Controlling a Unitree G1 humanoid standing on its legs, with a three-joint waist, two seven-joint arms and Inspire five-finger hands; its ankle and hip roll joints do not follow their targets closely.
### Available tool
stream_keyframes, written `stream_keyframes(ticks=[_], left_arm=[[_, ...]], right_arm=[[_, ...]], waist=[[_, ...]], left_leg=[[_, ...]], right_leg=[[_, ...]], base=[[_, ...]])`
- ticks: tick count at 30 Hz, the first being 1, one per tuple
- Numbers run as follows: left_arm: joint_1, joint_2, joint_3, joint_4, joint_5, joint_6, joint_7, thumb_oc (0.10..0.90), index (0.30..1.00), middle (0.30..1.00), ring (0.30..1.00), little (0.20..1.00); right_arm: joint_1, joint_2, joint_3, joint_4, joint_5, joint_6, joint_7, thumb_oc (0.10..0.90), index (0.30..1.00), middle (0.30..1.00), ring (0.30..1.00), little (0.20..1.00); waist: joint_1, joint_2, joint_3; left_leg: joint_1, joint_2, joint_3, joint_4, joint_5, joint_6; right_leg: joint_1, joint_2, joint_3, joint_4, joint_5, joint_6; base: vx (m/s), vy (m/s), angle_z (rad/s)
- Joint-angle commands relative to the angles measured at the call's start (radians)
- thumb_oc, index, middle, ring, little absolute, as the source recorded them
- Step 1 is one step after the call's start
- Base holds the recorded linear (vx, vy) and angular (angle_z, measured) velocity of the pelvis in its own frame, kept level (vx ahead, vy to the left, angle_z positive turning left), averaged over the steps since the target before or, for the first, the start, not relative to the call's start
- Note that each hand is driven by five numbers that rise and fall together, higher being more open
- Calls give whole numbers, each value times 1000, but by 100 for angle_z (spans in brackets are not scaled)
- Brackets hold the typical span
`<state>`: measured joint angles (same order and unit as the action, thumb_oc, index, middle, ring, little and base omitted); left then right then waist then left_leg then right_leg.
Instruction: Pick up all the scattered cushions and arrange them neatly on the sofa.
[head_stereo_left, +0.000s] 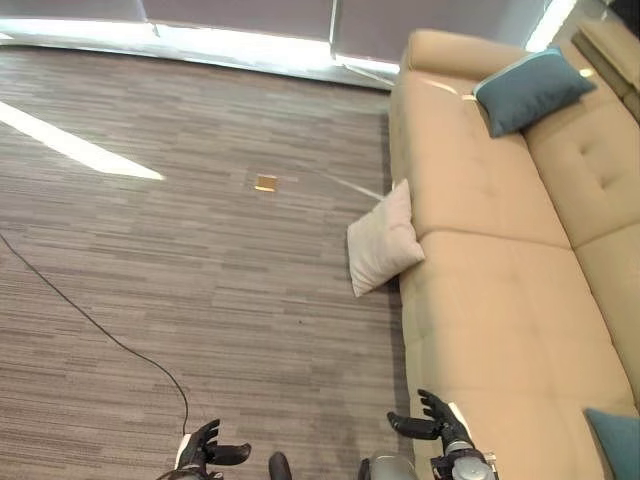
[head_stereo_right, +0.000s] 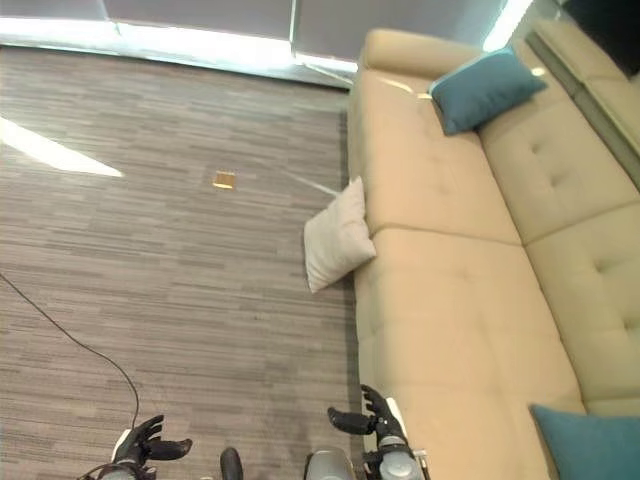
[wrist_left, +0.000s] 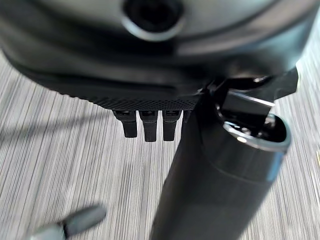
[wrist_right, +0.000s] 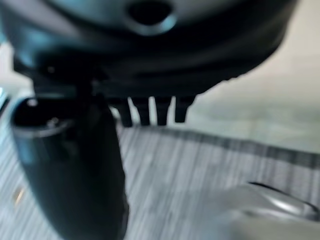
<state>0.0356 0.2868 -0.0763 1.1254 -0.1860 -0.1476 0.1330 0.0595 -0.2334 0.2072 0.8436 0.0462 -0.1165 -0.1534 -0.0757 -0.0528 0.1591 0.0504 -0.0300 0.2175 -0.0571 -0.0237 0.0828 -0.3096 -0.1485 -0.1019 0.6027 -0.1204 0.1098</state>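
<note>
A cream cushion (head_stereo_left: 383, 243) stands on the floor, leaning against the front of the beige sofa (head_stereo_left: 490, 300). On the sofa's far end rests a teal cushion (head_stereo_left: 530, 90). A second teal cushion (head_stereo_left: 615, 440) lies at the sofa's near end by the backrest. My left hand (head_stereo_left: 208, 450) hangs low over the carpet, fingers relaxed and holding nothing. My right hand (head_stereo_left: 435, 422) hovers open by the sofa's near front edge, well short of the cream cushion.
Grey striped carpet (head_stereo_left: 180, 270) spreads to the left of the sofa. A small brass floor plate (head_stereo_left: 265, 183) sits in it. Windows with bright strips of light run along the far wall (head_stereo_left: 240, 40).
</note>
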Motion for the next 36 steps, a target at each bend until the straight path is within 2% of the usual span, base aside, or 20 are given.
stream_keyframes(ticks=[1, 5, 9, 11, 13, 14, 15, 17, 18, 19, 20, 23, 24, 25, 28, 29, 30, 32, 33, 36], left_arm=[[24, 27, 14, -2, 23, -23, 19, 800, 900, 900, 900, 900], [20, 16, 27, 39, 29, -16, 21, 800, 900, 900, 900, 900], [26, 0, -1, 32, 60, -23, 15, 800, 900, 900, 900, 900], [33, -18, -22, 27, 65, -19, 13, 800, 900, 900, 900, 900], [31, -17, -34, -5, 55, -20, 12, 800, 900, 900, 900, 900], [31, -14, -37, -21, 51, -21, 13, 800, 900, 900, 900, 900], [31, -13, -37, -21, 51, -21, 13, 800, 900, 900, 900, 900], [16, -4, -38, -36, 41, -20, 19, 800, 900, 900, 900, 900], [10, 1, -43, -49, 32, -18, 13, 800, 900, 900, 900, 900], [10, 3, -49, -55, 37, -18, 5, 800, 900, 900, 900, 900], [10, 5, -50, -58, 42, -18, 6, 800, 900, 900, 900, 900], [18, 4, -49, -58, 42, -22, 5, 800, 900, 900, 900, 900], [18, 4, -49, -57, 42, -22, 5, 800, 900, 900, 900, 900], [24, 0, -48, -47, 34, -24, 1, 800, 900, 900, 900, 900], [32, -2, -45, -34, 45, -19, -5, 800, 900, 900, 900, 900], [28, 5, -45, -24, 67, -15, -7, 800, 900, 900, 900, 900], [28, 5, -45, -24, 67, -15, -7, 800, 900, 900, 900, 900], [24, 11, -47, -24, 77, -14, -5, 800, 900, 900, 900, 900], [18, 29, -38, -33, 72, -12, 0, 800, 900, 900, 900, 900], [21, 34, -29, -37, 60, -17, 7, 800, 900, 900, 900, 900]], right_arm=[[-51, -17, -16, -18, 2, -45, -23, 800, 900, 900, 900, 900], [-51, -20, -20, -11, 12, -49, -17, 800, 900, 900, 900, 900], [-3, -32, -32, -30, 15, -51, -21, 800, 900, 900, 900, 900], [29, -42, -57, -31, 10, -48, -29, 800, 900, 900, 900, 900], [31, -50, -60, -33, 13, -40, -30, 800, 900, 900, 900, 900], [26, -52, -55, -33, 11, -39, -33, 800, 900, 900, 900, 900], [25, -52, -55, -33, 11, -39, -33, 800, 900, 900, 900, 900], [22, -55, -54, -31, 20, -38, -33, 800, 900, 900, 900, 900], [14, -56, -53, -21, 27, -33, -36, 800, 900, 900, 900, 900], [7, -59, -56, -11, 25, -31, -40, 800, 900, 900, 900, 900], [2, -59, -55, -5, 21, -30, -43, 800, 900, 900, 900, 900], [-11, -62, -50, -4, 13, -28, -46, 800, 900, 900, 900, 900], [-12, -61, -50, -4, 13, -28, -46, 800, 900, 900, 900, 900], [-16, -59, -49, 4, 3, -30, -46, 800, 900, 900, 900, 900], [-8, -49, -47, -1, -13, -30, -44, 800, 900, 900, 900, 900], [-13, -33, -45, -5, -16, -30, -36, 800, 900, 900, 900, 900], [-13, -33, -45, -5, -17, -30, -37, 800, 900, 900, 900, 900], [-18, -28, -39, -3, -18, -30, -36, 800, 900, 900, 900, 900], [-38, -19, -14, -13, -36, -27, -28, 800, 900, 900, 900, 900], [-45, -14, 1, -26, -53, -30, -28, 800, 900, 900, 900, 900]], waist=[[-22, -15, -12], [-43, -31, -17], [-66, -22, -33], [-102, 3, -54], [-116, -4, -50], [-107, -15, -42], [-109, -19, -45], [-95, -47, -40], [-74, -68, -36], [-59, -81, -34], [-52, -85, -33], [-9, -64, -24], [-10, -64, -25], [15, -45, -24], [18, -41, -39], [18, -41, -43], [20, -42, -43], [19, -41, -44], [10, -25, -25], [13, -6, -14]], left_leg=[[34, -20, -70, 6, -90, -51], [100, -58, -121, 1, -132, -56], [130, -65, -145, 31, -170, -66], [123, -34, -134, 161, -138, -138], [36, 10, -88, 387, -49, -202], [-22, 12, -84, 502, -20, -214], [-25, 8, -85, 500, -16, -214], [-100, 41, -41, 626, -17, -202], [-175, 72, -8, 639, -65, -164], [-207, 83, -2, 544, -127, -131], [-226, 80, -15, 477, -130, -126], [-282, 67, -110, 220, 14, -151], [-282, 66, -110, 215, 19, -151], [-284, 58, -153, 112, 71, -159], [-254, 46, -159, 108, 70, -141], [-221, 30, -145, 102, 51, -116], [-220, 30, -144, 102, 51, -116], [-205, 23, -138, 98, 44, -104], [-142, 18, -125, 72, 22, -68], [-107, 27, -101, 51, 10, -61]], right_leg=[[39, 104, -9, -325, 151, 23], [6, 133, -104, -509, 221, 61], [43, 140, -89, -517, 202, 29], [90, 143, -107, -525, 186, 0], [143, 147, -88, -542, 174, -21], [167, 146, -75, -553, 171, -33], [163, 142, -75, -553, 172, -33], [207, 138, -54, -571, 151, -52], [244, 129, -31, -586, 137, -50], [278, 125, -8, -611, 126, -35], [288, 123, 3, -622, 117, -27], [337, 146, 55, -637, 94, -20], [335, 146, 54, -637, 95, -20], [374, 161, 100, -609, 57, -21], [370, 153, 120, -540, 34, -14], [340, 135, 130, -424, 51, 5], [338, 135, 131, -422, 50, 6], [317, 127, 139, -361, 75, 16], [213, 113, 133, -147, 172, 30], [164, 84, 75, -82, 169, 33]], base=[[318, 39, 26], [366, 49, 5], [294, 22, 54], [375, -37, 88], [252, -66, 56], [141, -49, 12], [111, -58, -16], [221, -74, -60], [429, -31, -59], [429, 27, -30], [369, 98, -36], [266, 129, -45], [408, 227, -60], [307, 178, -70], [353, 252, -67], [257, 236, -57], [244, 228, -33], [161, 177, -22], [177, 212, -25], [224, 240, -38]])
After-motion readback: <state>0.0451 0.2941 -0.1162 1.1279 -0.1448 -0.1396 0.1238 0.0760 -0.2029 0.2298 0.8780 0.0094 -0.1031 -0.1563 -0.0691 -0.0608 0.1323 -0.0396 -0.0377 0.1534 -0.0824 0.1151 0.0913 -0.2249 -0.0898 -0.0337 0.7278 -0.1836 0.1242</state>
